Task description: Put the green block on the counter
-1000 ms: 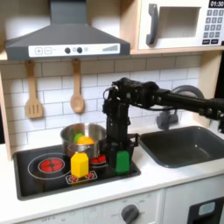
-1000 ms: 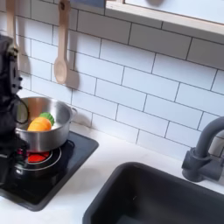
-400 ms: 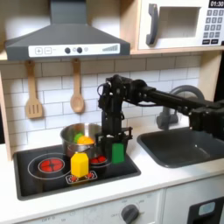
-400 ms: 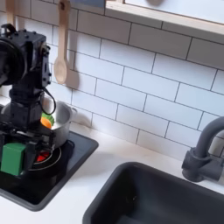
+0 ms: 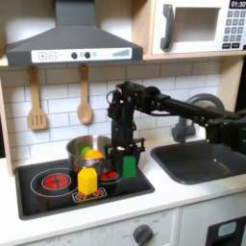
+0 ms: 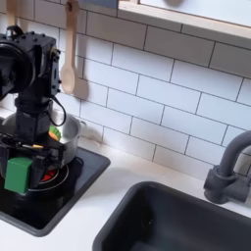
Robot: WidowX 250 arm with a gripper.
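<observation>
The tool (image 5: 128, 165) (image 6: 18, 174) is clenched on the green block (image 5: 129, 166) (image 6: 17, 175), holding it lifted above the black stovetop (image 5: 58, 198) (image 6: 44, 211), near the stovetop's edge toward the first exterior view's right. Just behind it sits a metal pot (image 5: 77, 151) (image 6: 65, 142) holding toy food, and a yellow block (image 5: 87, 181) stands on the stovetop toward the first exterior view's left. The white bench (image 5: 183, 195) (image 6: 123, 181) lies between the stovetop and the dark sink (image 5: 207, 159) (image 6: 186, 224).

pot (image 5: 79, 151): shiny metal | stovetop (image 5: 58, 197): glossy black | spoon (image 5: 85, 108): wood | green block (image 6: 17, 174): matt plastic
</observation>
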